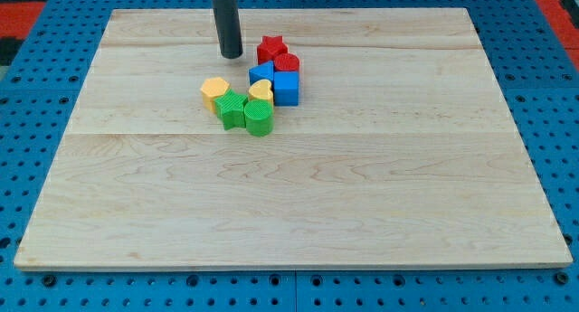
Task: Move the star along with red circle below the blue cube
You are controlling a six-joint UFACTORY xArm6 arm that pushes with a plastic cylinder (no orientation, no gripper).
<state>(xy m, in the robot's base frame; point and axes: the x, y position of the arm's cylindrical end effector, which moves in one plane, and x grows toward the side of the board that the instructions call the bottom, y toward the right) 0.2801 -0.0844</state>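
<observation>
Two red blocks, the red star (270, 48) and red circle (287, 62), touch just above the blue cube (286, 89). They look light, hard and ribbed, likely sliding easily on smooth wood. My tip (232, 55), a plain rod without jaws, stands left of the star; push its upper side.

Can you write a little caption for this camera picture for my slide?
My tip sits left of the red star, with the red circle and blue cube clustered just below.
</observation>
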